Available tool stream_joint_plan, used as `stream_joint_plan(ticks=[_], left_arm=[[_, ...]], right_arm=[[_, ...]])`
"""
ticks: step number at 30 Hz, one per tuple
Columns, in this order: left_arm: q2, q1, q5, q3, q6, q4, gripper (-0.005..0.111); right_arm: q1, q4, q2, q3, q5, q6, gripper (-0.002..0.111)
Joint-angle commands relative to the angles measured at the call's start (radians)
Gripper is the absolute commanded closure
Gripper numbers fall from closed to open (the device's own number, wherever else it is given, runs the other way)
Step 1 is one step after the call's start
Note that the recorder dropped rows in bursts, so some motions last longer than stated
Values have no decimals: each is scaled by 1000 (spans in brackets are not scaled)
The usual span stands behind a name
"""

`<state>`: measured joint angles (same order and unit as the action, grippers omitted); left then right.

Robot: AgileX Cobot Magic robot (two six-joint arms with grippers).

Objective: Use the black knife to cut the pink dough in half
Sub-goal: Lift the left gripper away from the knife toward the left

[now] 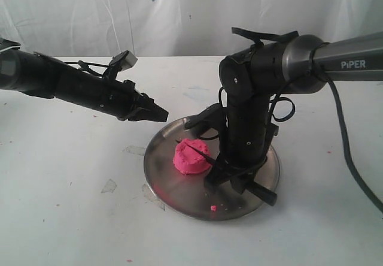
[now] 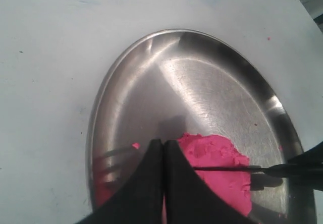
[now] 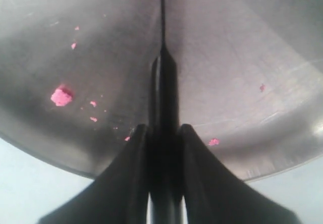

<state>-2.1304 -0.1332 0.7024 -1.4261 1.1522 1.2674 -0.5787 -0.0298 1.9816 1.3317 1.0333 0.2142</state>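
Note:
The pink dough [image 1: 190, 157] is one domed lump in the middle of the round steel plate [image 1: 173, 188]. The black knife [image 1: 200, 153] lies across its top, blade pressed into the dough [image 2: 222, 158], seen as a thin dark line [image 2: 222, 168] in the left wrist view. My right gripper [image 1: 230, 173] is shut on the knife's handle [image 3: 164, 98], arm standing over the plate's right half. My left gripper [image 1: 163, 115] hangs shut and empty above the plate's far left rim, its fingertips [image 2: 154, 146] well clear of the dough.
Small pink crumbs [image 3: 61, 97] dot the plate, one [image 1: 213, 207] near its front rim and one [image 2: 135, 145] beside the left fingers. More pink specks [image 1: 128, 260] lie on the white table. A white cloth backdrop stands behind.

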Motion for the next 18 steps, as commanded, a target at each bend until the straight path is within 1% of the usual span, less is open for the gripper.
stream_joint_plan(ticks=[1,18], left_arm=[[9,-8,26,-6,-6,-5,107],[9,-8,24,-6,-6,-3,107]], right_arm=[[1,-8,32,8,4,17,108],[1,-3,45,46,-18,22,108]])
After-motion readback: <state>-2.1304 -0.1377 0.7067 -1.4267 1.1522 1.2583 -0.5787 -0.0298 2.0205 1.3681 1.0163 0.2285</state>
